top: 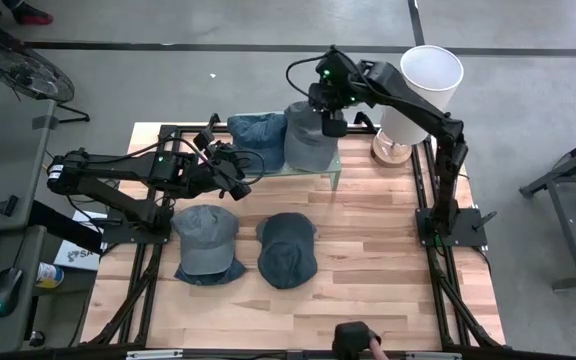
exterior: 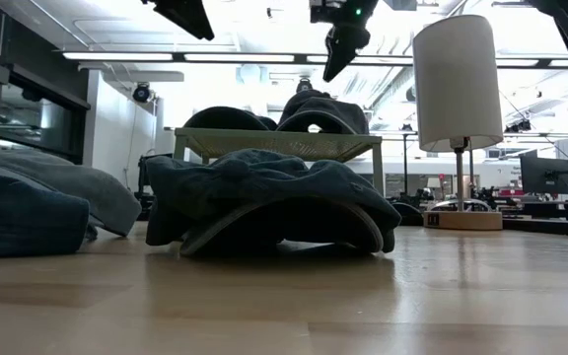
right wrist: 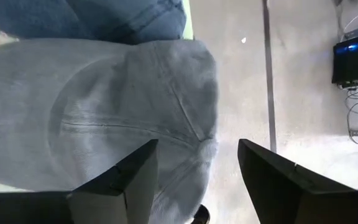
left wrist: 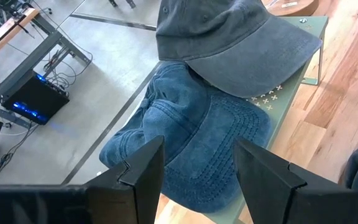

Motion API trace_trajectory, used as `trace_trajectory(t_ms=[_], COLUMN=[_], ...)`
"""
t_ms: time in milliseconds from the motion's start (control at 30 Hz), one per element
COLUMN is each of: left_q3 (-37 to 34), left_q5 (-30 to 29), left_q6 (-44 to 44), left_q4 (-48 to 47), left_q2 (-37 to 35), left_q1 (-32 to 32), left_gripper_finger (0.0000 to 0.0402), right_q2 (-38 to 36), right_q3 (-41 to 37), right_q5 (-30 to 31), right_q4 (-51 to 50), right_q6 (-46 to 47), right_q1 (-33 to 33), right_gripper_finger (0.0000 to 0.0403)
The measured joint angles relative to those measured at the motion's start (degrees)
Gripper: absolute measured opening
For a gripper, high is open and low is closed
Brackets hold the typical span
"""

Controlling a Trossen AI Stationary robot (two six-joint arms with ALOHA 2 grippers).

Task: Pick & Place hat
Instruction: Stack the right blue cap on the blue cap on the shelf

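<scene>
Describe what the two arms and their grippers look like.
Both arms are black, jointed tubes with thin black cables looped alongside. The right arm shows a green light near its wrist. Each gripper, left gripper and right gripper, has two flat, angular black fingers.

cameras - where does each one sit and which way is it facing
High view: overhead, looking straight down on the table, both arms, five hats.
Low view: table height, looking level at the dark hat; arms enter from above.
Left wrist view: over the blue hat, left gripper open.
Right wrist view: over the grey hat, right gripper open.
Both wrist views share the blue and grey hats.
</scene>
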Motion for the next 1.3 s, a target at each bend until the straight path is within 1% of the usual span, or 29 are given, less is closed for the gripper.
trace_trajectory(t_ms=[233, 367, 433, 600, 733, 833, 933, 1033, 1100, 1167, 1300], left_q3=[0.0, 0.0, 0.0, 0.0, 0.0, 0.0, 0.0, 0.0, 0.0, 0.0, 0.0], left_q5=[-0.1, 0.8, 3.4, 14.2, 21.7, 25.2, 27.0, 26.6, 25.3, 24.1, 24.2], left_q6=[-0.6, -5.9, -10.0, -20.9, -25.7, -26.6, -26.8, -27.1, -27.0, -27.0, -26.1], left_q4=[-1.2, -7.7, -12.9, -26.2, -31.6, -31.9, -30.9, -29.1, -28.1, -28.0, -26.4], left_q2=[0.0, 0.0, 0.0, 0.0, 0.0, 0.0, 0.0, 0.0, 0.0, 0.0, 0.0], left_q1=[0.0, 0.0, 0.0, 0.0, -0.1, -0.1, -0.1, -0.1, -0.1, -0.1, -0.1], left_gripper_finger=[0.0184, 0.0184, 0.0184, 0.0184, 0.0184, 0.0184, 0.0184, 0.0184, 0.0184, 0.0184, 0.0184], right_q2=[-4.5, -7.8, -9.3, -11.9, -13.3, -13.8, -13.8, -13.4, -13.2, -13.2, -13.2], right_q3=[0.0, 0.0, 0.0, 0.0, 0.0, 0.0, 0.0, 0.0, 0.0, 0.0, 0.0], right_q5=[-0.4, -2.7, -3.0, -2.8, -2.6, -2.9, -6.2, -11.6, -13.9, -14.6, -13.8], right_q4=[0.2, -0.9, -1.8, -3.6, -4.1, -5.0, -8.3, -12.4, -14.6, -14.8, -14.8], right_q6=[4.5, 7.7, 9.0, 10.3, 10.7, 12.6, 16.1, 19.1, 20.3, 21.3, 21.8], right_q1=[1.4, 3.2, 4.5, 7.8, 10.0, 11.2, 12.5, 14.4, 16.0, 18.2, 22.8], right_gripper_finger=[0.0211, 0.0211, 0.0211, 0.0211, 0.0211, 0.0211, 0.0211, 0.0211, 0.0211, 0.0209, 0.0203])
